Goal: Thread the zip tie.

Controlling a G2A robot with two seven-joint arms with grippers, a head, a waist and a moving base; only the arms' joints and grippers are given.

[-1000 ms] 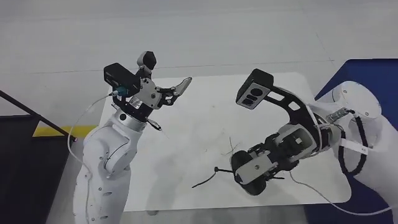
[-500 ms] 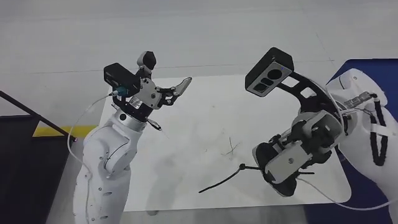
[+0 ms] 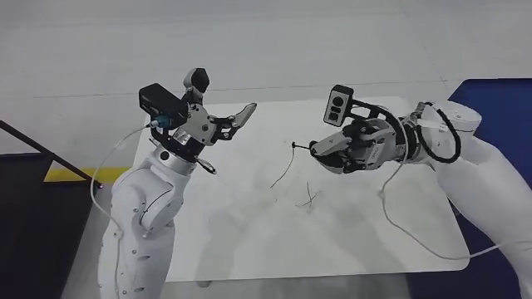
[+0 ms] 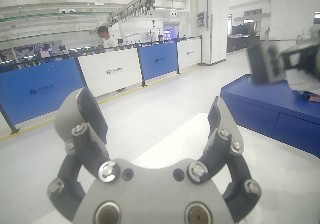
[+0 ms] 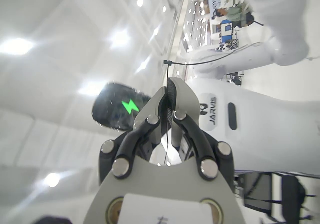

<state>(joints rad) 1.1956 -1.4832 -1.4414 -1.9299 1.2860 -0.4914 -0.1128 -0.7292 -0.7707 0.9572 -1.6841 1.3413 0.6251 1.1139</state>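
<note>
The right gripper [image 5: 168,84] is clenched on the zip tie [image 5: 167,69], with the thin black strap pinched flat in its grip. Just past its tip the strap stands out straight and ends in a small square head. Behind the grip the strap runs back toward the wrist.

From above, the right gripper [image 3: 317,147] hangs over the white table [image 3: 374,232]. The zip tie [image 3: 293,159] has its head poking out beyond the tip, toward the other arm. Its long tail droops below the hand in a loose curve, and whether the end touches the tabletop cannot be told. The wrist view gives the pinch itself, while the top view gives the slack tail.

Below the hand and a little nearer the robot, a small tangle of thin dark strands [image 3: 309,198] lies on the table. A broad stretch of tabletop runs from the hand to the left gripper [image 3: 221,96], which hangs well apart near the table's far corner. In its own wrist view the left gripper [image 4: 152,112] is spread wide open, with the table's rounded corner [image 4: 180,140] just beyond it
</note>
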